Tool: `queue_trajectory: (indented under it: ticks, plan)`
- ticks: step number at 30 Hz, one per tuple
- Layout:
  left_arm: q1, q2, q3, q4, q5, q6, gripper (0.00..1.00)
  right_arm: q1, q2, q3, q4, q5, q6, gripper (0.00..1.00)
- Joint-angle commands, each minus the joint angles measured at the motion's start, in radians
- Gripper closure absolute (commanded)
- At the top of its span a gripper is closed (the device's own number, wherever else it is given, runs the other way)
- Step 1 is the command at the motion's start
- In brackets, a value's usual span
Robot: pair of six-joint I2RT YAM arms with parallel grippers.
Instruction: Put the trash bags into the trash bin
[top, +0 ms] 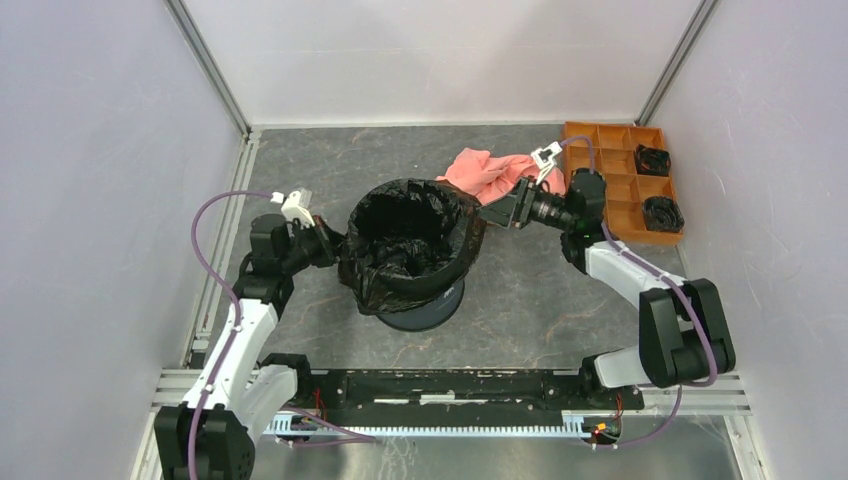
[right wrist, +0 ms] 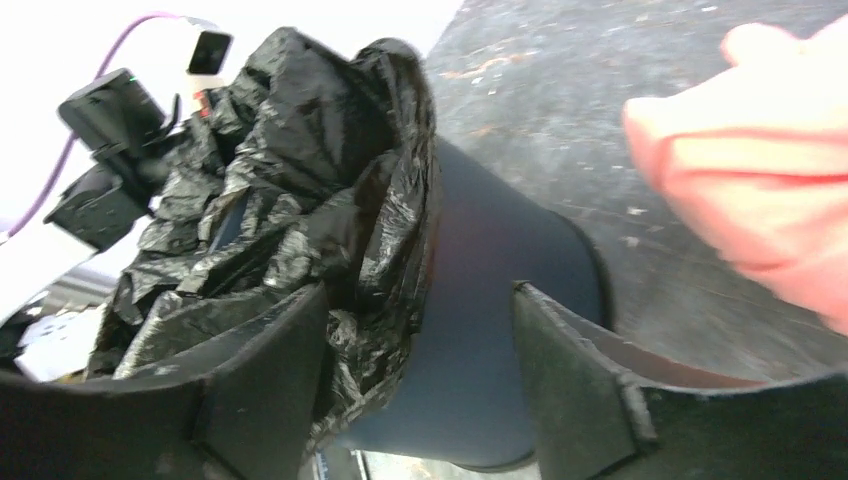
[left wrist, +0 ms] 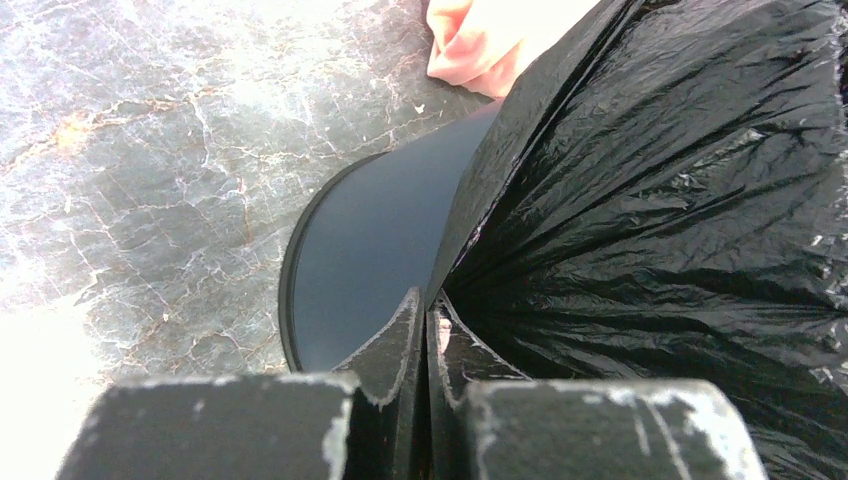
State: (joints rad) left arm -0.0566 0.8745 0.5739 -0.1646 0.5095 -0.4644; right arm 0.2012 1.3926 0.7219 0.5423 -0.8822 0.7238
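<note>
The navy trash bin (top: 425, 312) stands mid-table, and the glossy black trash bag (top: 410, 235) lines its mouth and drapes over the rim. My left gripper (top: 335, 250) is at the bin's left side, shut on a pinched fold of the bag's edge (left wrist: 680, 200); its jaws (left wrist: 428, 310) meet just outside the bin wall (left wrist: 380, 250). My right gripper (top: 490, 213) is at the rim's right side, open. In the right wrist view its fingers (right wrist: 420, 295) straddle the bag's hanging edge (right wrist: 290, 180) and the bin wall (right wrist: 490, 280) without closing on them.
A salmon-pink cloth (top: 485, 170) lies behind the bin, close to my right gripper. An orange compartment tray (top: 600, 160) with two folded black trash bags sits at the back right. Grey walls and metal rails enclose the table.
</note>
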Motion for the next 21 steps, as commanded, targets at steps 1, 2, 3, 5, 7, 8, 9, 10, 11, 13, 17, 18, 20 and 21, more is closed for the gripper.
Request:
queue_trajectory:
  ticks: [1,2,3,5,7,8,9,10,11,13,17,18,20,21]
  plan:
    - [-0.003,-0.013,-0.024,0.057,-0.004,-0.071,0.93,0.073,0.051,-0.023,0.289,-0.071,0.16,0.33]
    - [-0.003,-0.011,-0.029,0.063,-0.013,-0.081,0.93,0.087,0.063,-0.028,0.307,-0.068,0.168,0.42]
    - [-0.003,-0.01,-0.034,0.07,-0.022,-0.093,0.94,0.095,0.069,-0.034,0.312,-0.058,0.163,0.53]
    - [-0.003,-0.009,-0.052,0.083,-0.045,-0.117,0.94,0.099,0.08,-0.036,0.234,-0.021,0.099,0.84]
    - [-0.002,-0.013,-0.07,0.093,-0.08,-0.146,0.93,0.099,0.088,-0.026,0.102,0.035,-0.017,0.99]
    - [-0.002,-0.017,-0.083,0.102,-0.097,-0.162,0.93,0.101,0.092,-0.02,0.025,0.074,-0.086,1.0]
    - [-0.003,-0.023,-0.095,0.116,-0.111,-0.179,0.93,0.1,0.096,-0.014,-0.046,0.109,-0.148,1.0]
    - [-0.002,-0.029,-0.11,0.127,-0.125,-0.195,0.93,0.101,0.099,-0.012,-0.086,0.138,-0.185,1.0]
    - [-0.002,-0.038,-0.121,0.132,-0.141,-0.207,0.93,0.104,0.101,-0.013,-0.107,0.144,-0.207,0.99]
    - [-0.003,-0.06,-0.128,0.118,-0.173,-0.223,0.93,0.113,0.093,-0.016,-0.121,0.147,-0.232,1.0]
    - [-0.003,-0.157,-0.08,0.005,-0.239,-0.227,0.82,0.144,0.035,0.037,-0.276,0.223,-0.347,0.9]
    - [-0.002,-0.194,-0.06,-0.037,-0.277,-0.228,0.74,0.149,0.019,0.057,-0.326,0.252,-0.381,0.87]
    - [-0.003,-0.266,-0.017,-0.137,-0.337,-0.243,0.57,0.156,-0.012,0.085,-0.401,0.308,-0.429,0.82]
    - [-0.002,-0.301,0.001,-0.204,-0.368,-0.262,0.48,0.156,-0.03,0.099,-0.429,0.331,-0.449,0.78]
